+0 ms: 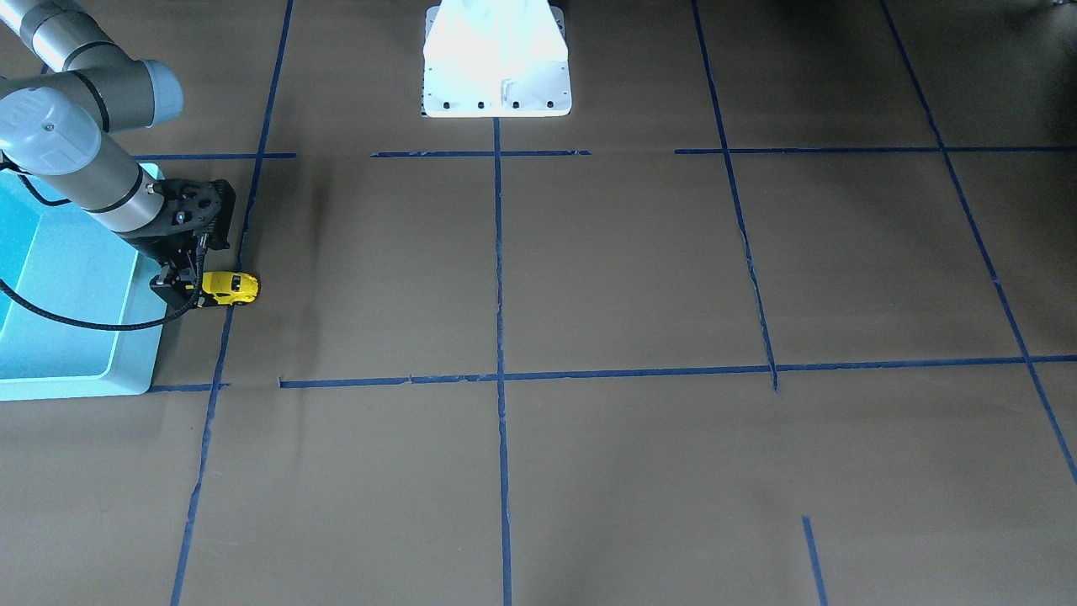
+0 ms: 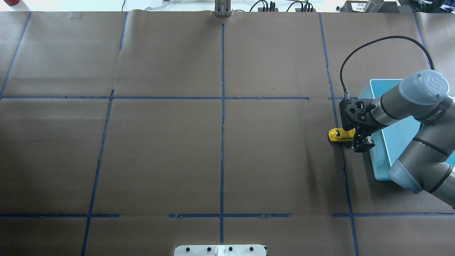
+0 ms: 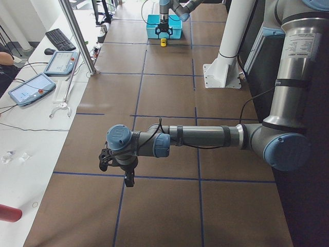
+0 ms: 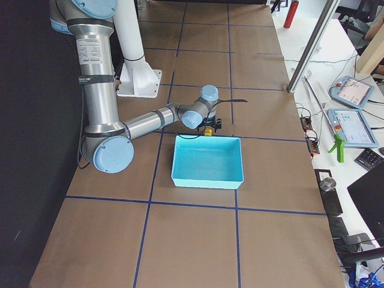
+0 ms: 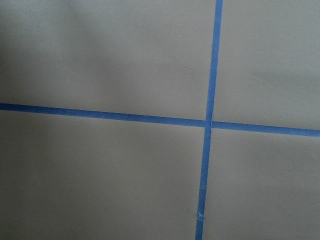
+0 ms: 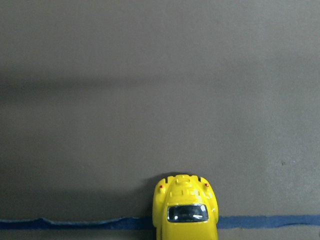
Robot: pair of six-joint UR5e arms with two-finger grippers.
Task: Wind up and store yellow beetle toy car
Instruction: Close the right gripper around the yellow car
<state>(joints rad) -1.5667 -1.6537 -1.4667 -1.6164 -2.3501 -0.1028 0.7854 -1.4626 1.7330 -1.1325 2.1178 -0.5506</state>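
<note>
1. The left tool (image 3: 129, 181) is seen high over the worktop (image 2: 160, 153), well apart from the car. Wide or narrow cannot be told. No part in this step is judged needed from it.
2. The yellow beetle toy car (image 2: 339, 135) is seen on its wheels on the worktop, across a blue tape line (image 6: 75, 222), just beside the bin and not in it. Its end with two red dots is pointed away from the bin.
3. The right tool (image 2: 359, 143) is placed at the car's bin-side end. Whether the body is pinched cannot be told.
4. Winding is judged the step in hand. A firm, narrow grip should be taken first. The car should be pressed down so the wheels bite, then rolled backward in a straight line with no tilt.
5. The light blue bin (image 2: 379, 167) is close, so its wall should be avoided. The car should be lifted over the rim only once wound, with the grip held tight in case the wheels spin.
</note>
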